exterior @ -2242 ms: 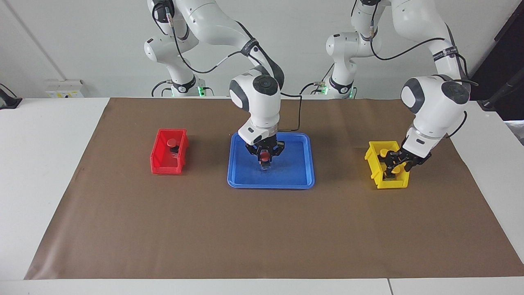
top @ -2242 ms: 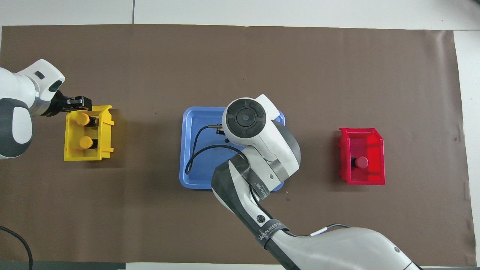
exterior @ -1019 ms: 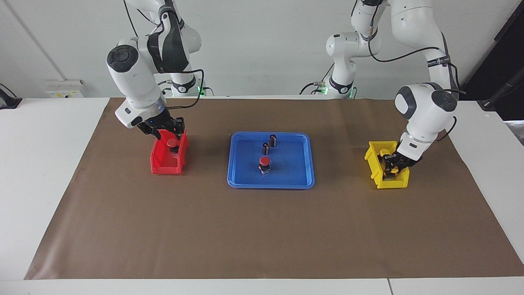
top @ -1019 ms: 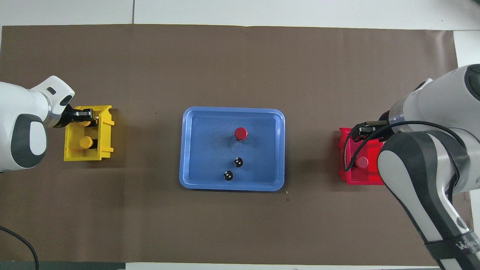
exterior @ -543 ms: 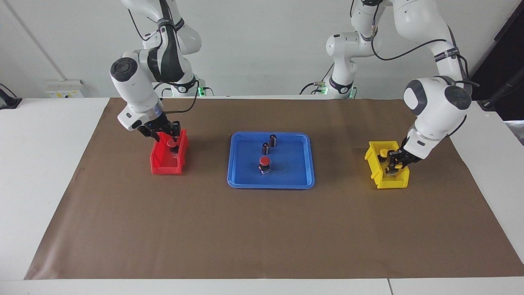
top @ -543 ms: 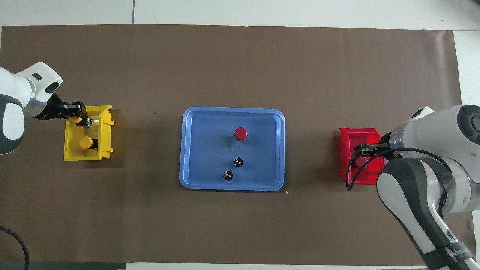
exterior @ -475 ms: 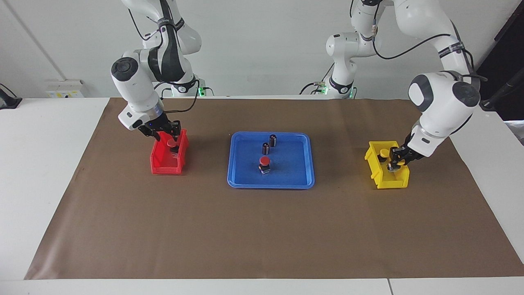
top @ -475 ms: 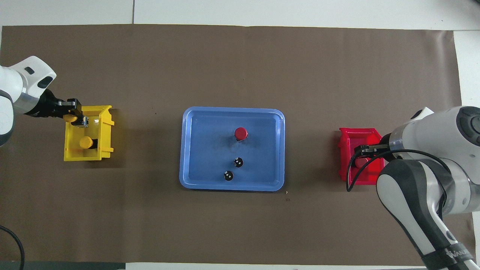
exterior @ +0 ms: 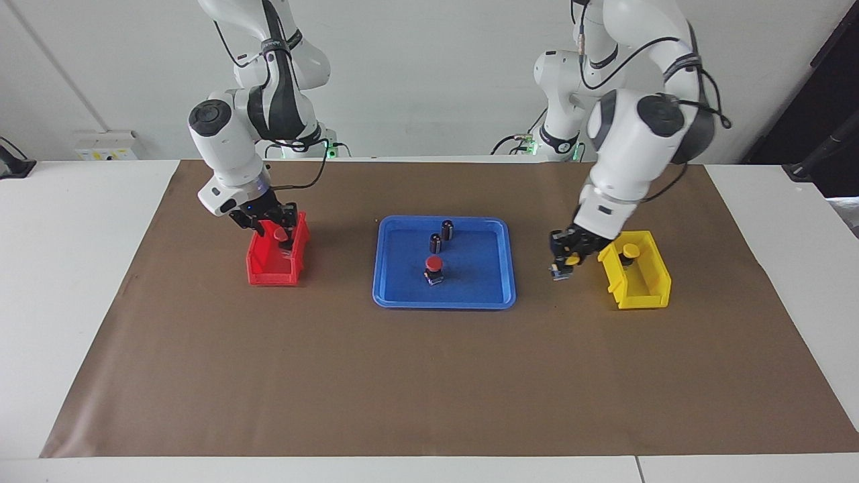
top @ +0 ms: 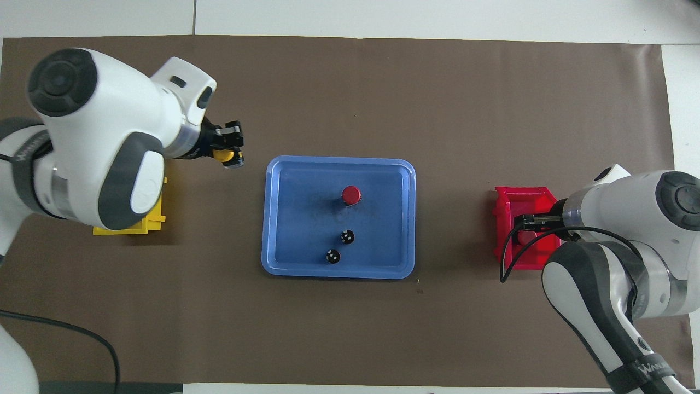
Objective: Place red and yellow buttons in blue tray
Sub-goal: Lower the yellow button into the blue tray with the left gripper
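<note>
My left gripper is shut on a yellow button and holds it in the air over the mat between the yellow bin and the blue tray. It also shows in the overhead view, beside the tray's corner. A second yellow button stands in the yellow bin. One red button stands in the tray. My right gripper is above the red bin, open, its fingers over another red button.
Two small dark capless cylinders stand in the tray, nearer to the robots than the red button. A brown mat covers the table. In the overhead view my left arm covers most of the yellow bin.
My left gripper has lifted a yellow button out of the yellow bin and carried it toward the blue tray. My right gripper has moved from the blue tray to above the red bin.
</note>
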